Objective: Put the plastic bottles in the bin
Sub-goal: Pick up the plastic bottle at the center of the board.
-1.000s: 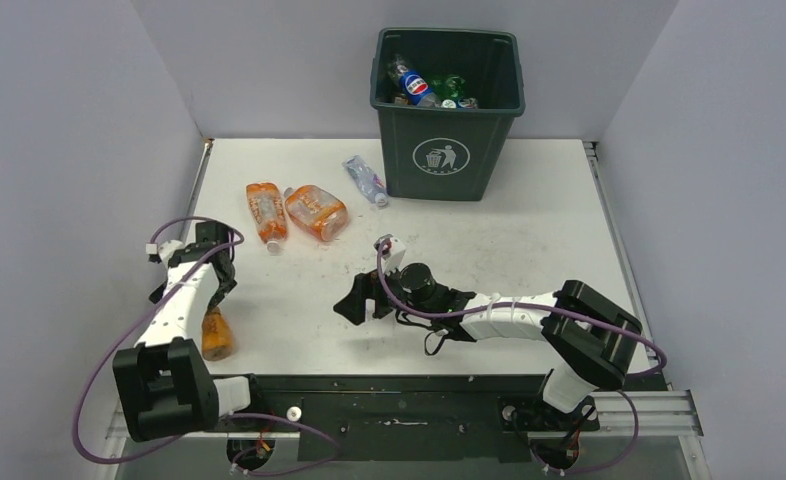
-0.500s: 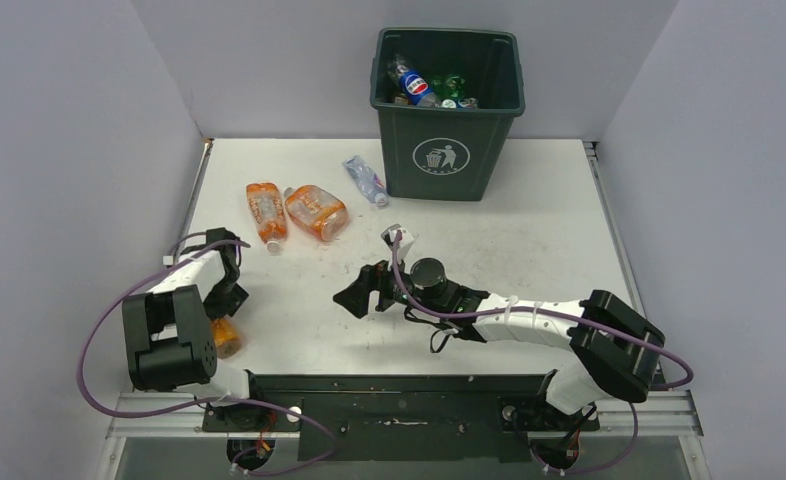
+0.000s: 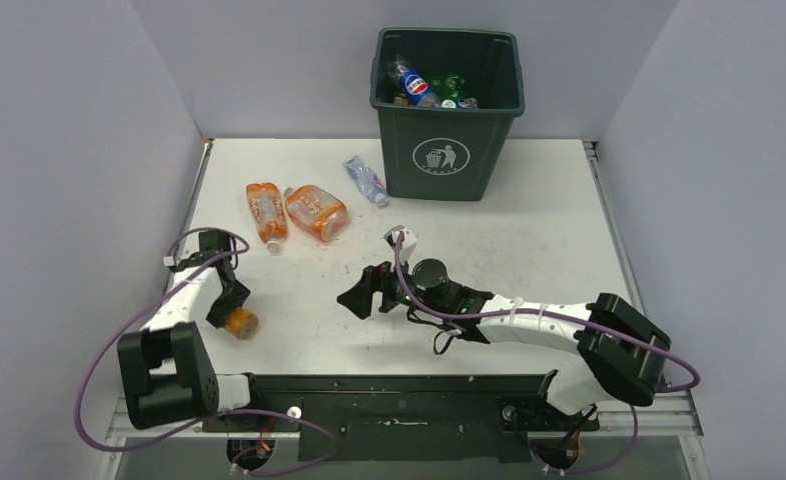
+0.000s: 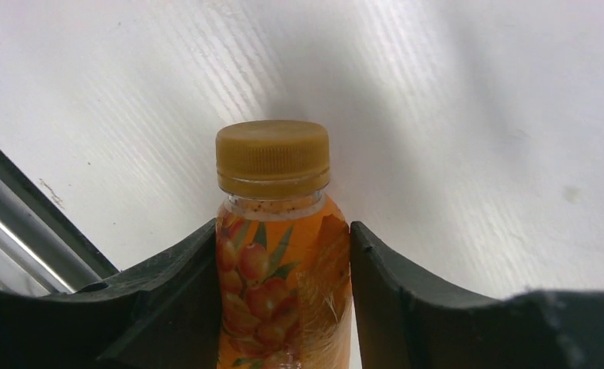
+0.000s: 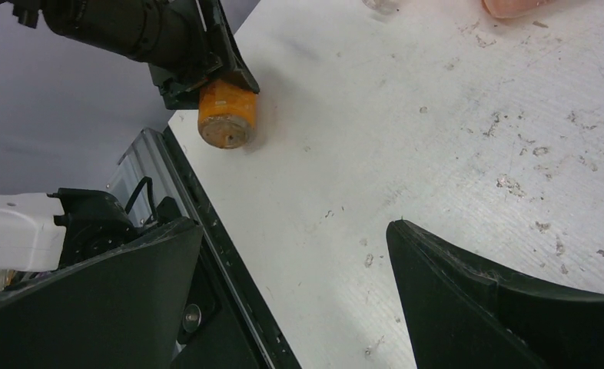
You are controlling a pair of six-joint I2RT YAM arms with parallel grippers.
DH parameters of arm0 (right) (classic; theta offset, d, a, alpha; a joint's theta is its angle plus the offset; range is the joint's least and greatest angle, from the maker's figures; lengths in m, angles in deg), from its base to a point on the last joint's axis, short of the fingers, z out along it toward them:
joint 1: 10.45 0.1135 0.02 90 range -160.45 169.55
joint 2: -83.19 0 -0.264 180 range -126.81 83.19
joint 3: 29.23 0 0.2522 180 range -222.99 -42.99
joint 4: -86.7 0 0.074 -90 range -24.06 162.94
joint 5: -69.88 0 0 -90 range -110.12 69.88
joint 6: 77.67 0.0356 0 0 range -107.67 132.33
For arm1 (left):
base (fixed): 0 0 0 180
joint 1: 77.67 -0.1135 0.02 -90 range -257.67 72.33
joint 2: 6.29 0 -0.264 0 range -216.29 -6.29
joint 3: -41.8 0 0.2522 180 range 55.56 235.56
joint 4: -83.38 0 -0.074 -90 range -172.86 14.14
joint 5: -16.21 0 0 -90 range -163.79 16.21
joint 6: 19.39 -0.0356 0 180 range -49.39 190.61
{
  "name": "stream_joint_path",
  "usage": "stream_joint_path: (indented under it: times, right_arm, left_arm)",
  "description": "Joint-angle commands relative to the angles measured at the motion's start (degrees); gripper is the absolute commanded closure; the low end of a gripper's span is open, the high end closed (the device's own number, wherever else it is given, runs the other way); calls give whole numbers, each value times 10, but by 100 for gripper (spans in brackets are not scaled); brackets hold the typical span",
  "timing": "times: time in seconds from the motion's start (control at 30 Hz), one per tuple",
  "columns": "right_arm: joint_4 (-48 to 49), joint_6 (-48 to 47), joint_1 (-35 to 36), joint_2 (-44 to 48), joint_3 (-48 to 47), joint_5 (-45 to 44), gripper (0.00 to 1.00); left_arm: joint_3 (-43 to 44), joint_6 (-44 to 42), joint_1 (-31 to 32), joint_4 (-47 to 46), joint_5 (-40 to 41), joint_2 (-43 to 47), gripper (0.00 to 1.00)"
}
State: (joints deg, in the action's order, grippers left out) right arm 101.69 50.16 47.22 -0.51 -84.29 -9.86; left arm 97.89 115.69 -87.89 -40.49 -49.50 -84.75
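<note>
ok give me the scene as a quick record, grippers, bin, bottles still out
left gripper: closed on orange bottle, near left of table
right gripper: open, empty, over mid table
bin: upright, far edge
binned bottles: several, count unclear
loose orange bottles: two, side by side, far left
clear bottle: lying just left of bin

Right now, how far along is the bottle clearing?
Done: several bottles lie in the bin. In hand: the left jaws clamp an orange bottle near the table's front edge. Left: two more orange bottles and a clear bottle near the bin; the right jaws stand open, empty.
</note>
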Motion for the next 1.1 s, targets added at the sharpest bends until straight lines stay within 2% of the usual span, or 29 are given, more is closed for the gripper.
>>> stream_joint_path:
  times: [0.0, 0.1, 0.17, 0.2, 0.3, 0.37, 0.4, 0.5, 0.57, 0.7, 0.83, 0.97, 1.07]
  right_arm:
    - [-1, -19, -6, 53, 9, -16, 5]
    - [-18, -40, -6, 80, 12, -18, 5]
    - [-29, -60, -4, 102, 14, -22, 5]
    - [-32, -71, -2, 114, 15, -24, 5]
    - [-48, -108, 2, 148, 16, -38, 5]
    - [-58, -126, 3, 177, 16, -45, 5]
    - [-67, -133, 3, 190, 17, -50, 5]
    - [-100, -154, 4, 242, 21, -83, 5]
    - [-116, -166, 5, 284, 31, -107, 6]
    - [-117, -175, 2, 358, 52, -159, 7]
    - [-89, -174, 2, 398, 53, -162, 7]
    - [-69, -173, 1, 395, 32, -150, 7]
    - [-63, -172, 1, 376, 4, -135, 7]
  left_arm:
    - [-3, -40, 3, -46, -70, 137, 81]
    - [-7, -76, 9, -78, -118, 262, 84]
    - [-10, -86, 14, -122, -178, 346, 84]
    - [-9, -86, 20, -144, -218, 371, 84]
    - [-7, -68, 68, -266, -358, 374, 84]
    - [-25, -45, 166, -390, -391, 372, 84]
    - [-22, -57, 221, -436, -373, 365, 84]
    - [37, -155, 368, -472, -343, 313, 85]
    - [81, -212, 419, -478, -376, 273, 85]
    - [110, -298, 436, -519, -507, 229, 86]
    - [80, -376, 437, -552, -569, 236, 89]
    - [25, -358, 438, -639, -608, 258, 92]
    - [33, -365, 444, -632, -631, 271, 92]
